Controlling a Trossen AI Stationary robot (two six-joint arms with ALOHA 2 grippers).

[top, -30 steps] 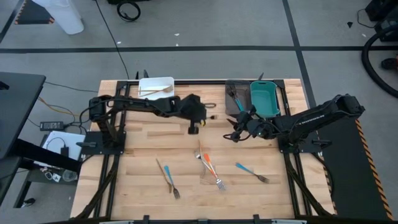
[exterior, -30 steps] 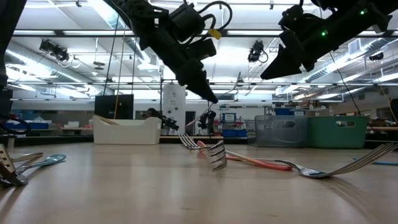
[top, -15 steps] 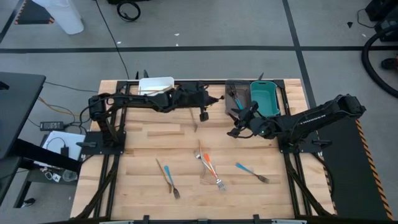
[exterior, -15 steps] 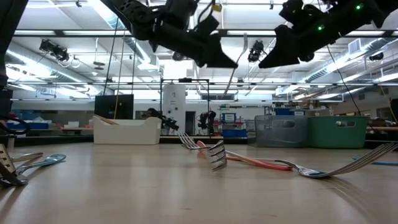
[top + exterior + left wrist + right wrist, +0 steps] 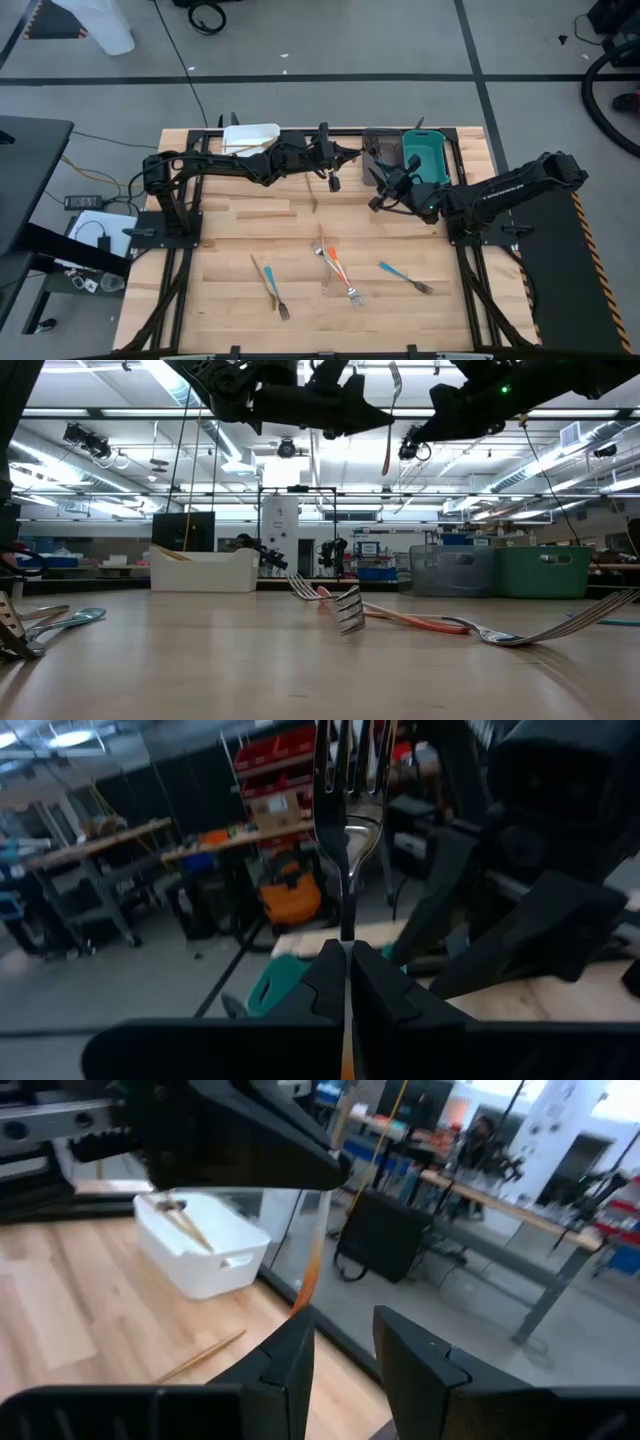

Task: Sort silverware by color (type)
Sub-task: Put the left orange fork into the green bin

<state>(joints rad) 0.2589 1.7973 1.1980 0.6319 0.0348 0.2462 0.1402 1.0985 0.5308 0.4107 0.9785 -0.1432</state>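
The left gripper (image 5: 348,982) is pressed together on an orange fork (image 5: 347,815), pinching the handle so the metal tines stand clear in front of it. The arm has it lifted high over the far middle of the table (image 5: 250,225), between the white bin (image 5: 250,138) and the grey bin (image 5: 378,152). The likely reason is a handover: the right gripper (image 5: 377,188) waits just beside it with its fingers (image 5: 295,1355) spread, and the orange handle hangs just beyond their tips but is not yet clamped. That spread leaves room to close on the handle while the left grip keeps the fork steady. The rest of the silverware lies flat nearer the front — a blue and tan pair (image 5: 269,283) to the left, crossed orange forks (image 5: 338,270) in the middle, a blue fork (image 5: 404,276) to the right. One thin tan piece (image 5: 247,148) already rests in the white bin, so that bin seems to take the tan kind. A teal bin (image 5: 425,158) stands beside the grey one, and dark utensils lie in the grey bin.
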